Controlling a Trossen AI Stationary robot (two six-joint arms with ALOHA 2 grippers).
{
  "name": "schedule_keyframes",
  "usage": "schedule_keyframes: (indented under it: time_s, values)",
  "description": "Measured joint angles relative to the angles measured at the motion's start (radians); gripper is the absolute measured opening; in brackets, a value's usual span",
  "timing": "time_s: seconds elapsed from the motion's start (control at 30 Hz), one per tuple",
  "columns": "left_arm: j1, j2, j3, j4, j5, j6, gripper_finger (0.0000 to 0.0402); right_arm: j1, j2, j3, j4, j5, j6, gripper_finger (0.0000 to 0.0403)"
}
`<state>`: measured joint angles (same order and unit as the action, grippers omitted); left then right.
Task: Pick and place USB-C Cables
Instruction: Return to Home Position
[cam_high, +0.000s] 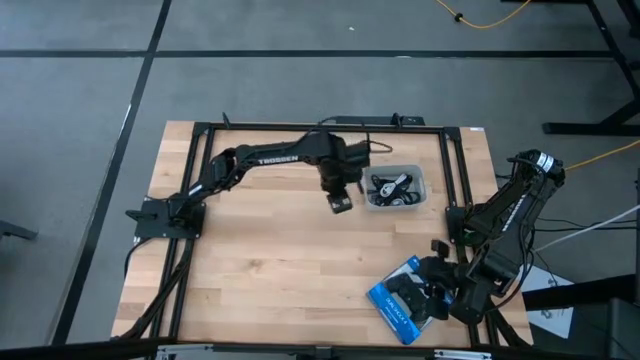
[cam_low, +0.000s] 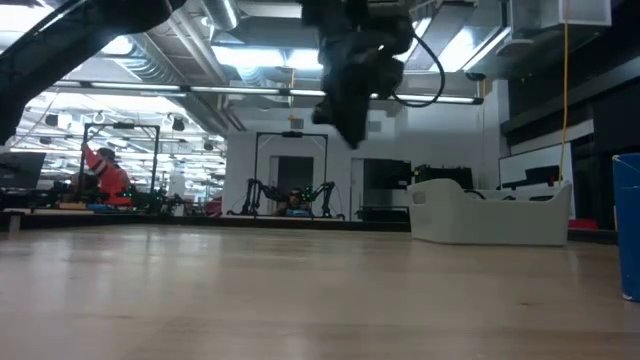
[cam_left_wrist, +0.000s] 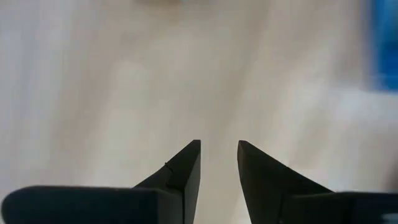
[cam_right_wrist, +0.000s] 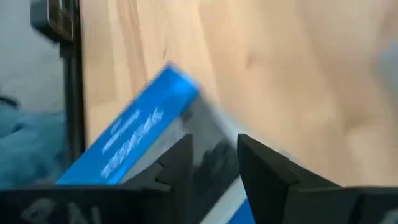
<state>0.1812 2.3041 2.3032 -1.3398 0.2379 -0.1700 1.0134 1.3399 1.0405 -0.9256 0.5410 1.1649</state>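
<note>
The USB-C cables (cam_high: 392, 188) lie coiled together inside a small translucent tray (cam_high: 422, 180) at the table's far right, black ones and a whitish one. My left gripper (cam_high: 340, 203) hangs just left of that tray, raised above the table in the low view (cam_low: 352, 130), open and empty over bare wood (cam_left_wrist: 219, 146). My right gripper (cam_high: 432, 293) is near the table's right near corner, over a blue-and-black box (cam_high: 400, 300). In its wrist view it is open (cam_right_wrist: 214, 143), and the box (cam_right_wrist: 137, 130) lies right behind the fingers. My right gripper stands over the box's black part (cam_right_wrist: 214, 158), coming from above. Whether its fingertips touch the box I cannot tell. My left gripper touches nothing.
A black metal frame (cam_high: 300, 128) runs along the table's far edge and down both sides. The tray (cam_low: 490, 215) shows as a pale walled shape at the right in the low view, with a blue edge (cam_low: 628, 225) nearer the camera. Bare wood (cam_high: 270, 270) fills the middle and left.
</note>
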Motion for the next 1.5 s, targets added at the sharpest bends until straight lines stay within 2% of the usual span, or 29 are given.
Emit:
schedule_keyframes:
  time_s: [0.1, 0.17, 0.27, 0.4, 0.47, 0.63, 0.73, 0.83, 0.9, 1.0, 1.07, 1.17, 1.33, 1.5]
  values:
    - [-0.037, 0.0, 0.0, -0.143, -0.12, 0.164, 0.0099, -0.002, 0.0, 0.0, 0.058, 0.154, -0.11, 0.0129]
    - [-0.061, 0.0, 0.0, -0.206, -0.149, 0.308, 0.0099, -0.002, -0.001, 0.0, 0.104, 0.263, -0.203, 0.0129]
    - [-0.078, 0.0, 0.0, -0.231, -0.159, 0.363, 0.0099, -0.003, -0.004, 0.0, 0.194, 0.352, -0.405, 0.0129]
    - [-0.055, -0.034, 0.0, -0.232, -0.124, 0.379, 0.0099, -0.014, -0.008, 0.0, 0.307, 0.319, -0.708, 0.0129]
    - [-0.04, -0.065, 0.0, -0.231, -0.119, 0.368, 0.0099, -0.028, -0.008, 0.0, 0.328, 0.287, -0.792, 0.0129]
    - [-0.007, -0.162, -0.027, -0.229, -0.209, 0.326, 0.0099, -0.077, -0.008, -0.039, 0.377, 0.268, -0.746, 0.0129]
    - [0.004, -0.246, -0.103, -0.23, -0.266, 0.325, 0.0099, -0.1, -0.008, -0.128, 0.512, 0.232, -0.726, 0.0129]
    - [0.008, -0.341, -0.225, -0.203, -0.289, 0.329, 0.0099, -0.121, -0.008, -0.235, 0.745, 0.169, -0.784, 0.0129]
    - [0.012, -0.414, -0.334, -0.142, -0.289, 0.329, 0.0099, -0.137, -0.008, -0.295, 0.932, 0.099, -0.887, 0.0129]
    - [0.014, -0.545, -0.545, 0.009, -0.264, 0.331, 0.0099, -0.182, -0.009, -0.364, 1.178, -0.09, -1.113, 0.0129]
    - [0.014, -0.641, -0.702, 0.126, -0.228, 0.33, 0.0099, -0.227, -0.018, -0.376, 1.24, -0.228, -1.213, 0.0129]
    - [0.014, -0.802, -0.934, 0.282, -0.179, 0.29, 0.0099, -0.303, -0.056, -0.377, 1.219, -0.333, -1.215, 0.0129]
    - [0.015, -1.097, -1.268, 0.54, -0.175, 0.122, 0.0099, -0.425, -0.198, -0.377, 1.017, -0.342, -1.068, 0.0129]
    - [-0.002, -1.384, -1.553, 0.865, -0.176, -0.01, 0.0099, -0.469, -0.412, -0.378, 0.847, -0.393, -1.05, 0.0129]
